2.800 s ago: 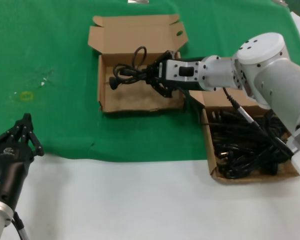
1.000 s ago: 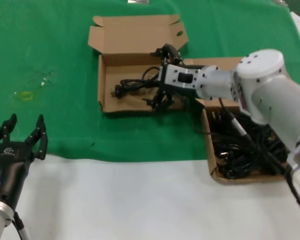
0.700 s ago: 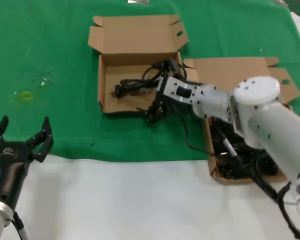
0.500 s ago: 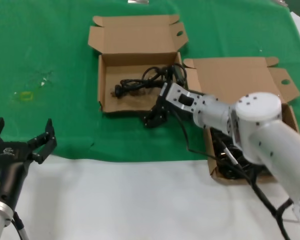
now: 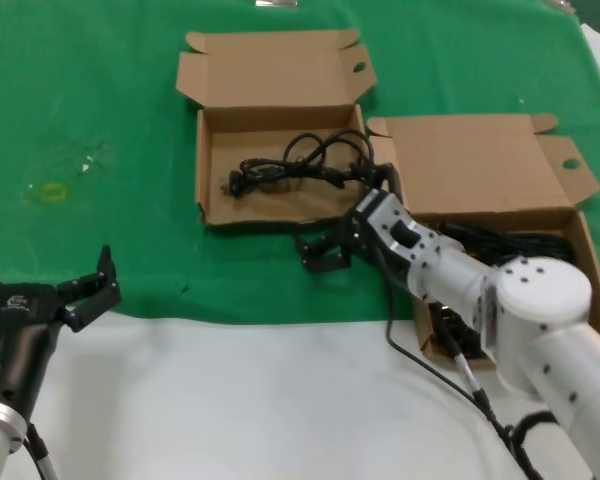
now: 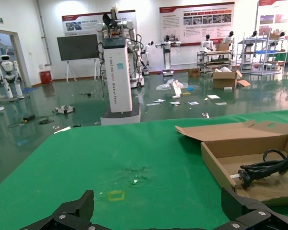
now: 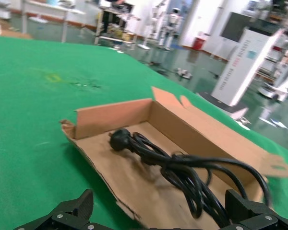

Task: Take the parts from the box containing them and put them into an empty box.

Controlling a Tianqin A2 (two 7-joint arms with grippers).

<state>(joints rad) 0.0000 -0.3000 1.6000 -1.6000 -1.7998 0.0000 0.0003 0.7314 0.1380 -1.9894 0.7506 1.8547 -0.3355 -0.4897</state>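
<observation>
One looped black power cord [image 5: 298, 167] lies in the left cardboard box [image 5: 260, 203], which holds nothing else. The box containing the parts [image 5: 470, 165] stands to its right; several black cords [image 5: 510, 243] show in it, partly hidden by my right arm. My right gripper [image 5: 320, 252] is open and empty, low over the green cloth just in front of the left box's near right corner. In the right wrist view [image 7: 161, 207] the cord [image 7: 182, 165] and box [image 7: 110, 117] lie ahead of it. My left gripper [image 5: 45, 290] is open and empty at the near left.
A green cloth [image 5: 100, 90] covers the far part of the table and a white surface [image 5: 230, 400] the near part. A yellow mark [image 5: 52, 190] is on the cloth at the left. The left wrist view shows the left box [image 6: 240, 146] and cord [image 6: 266, 167] far off.
My right gripper let go of the cord in the left box, opened, and drew back toward me past the box's front edge. My left gripper went from shut to wide open.
</observation>
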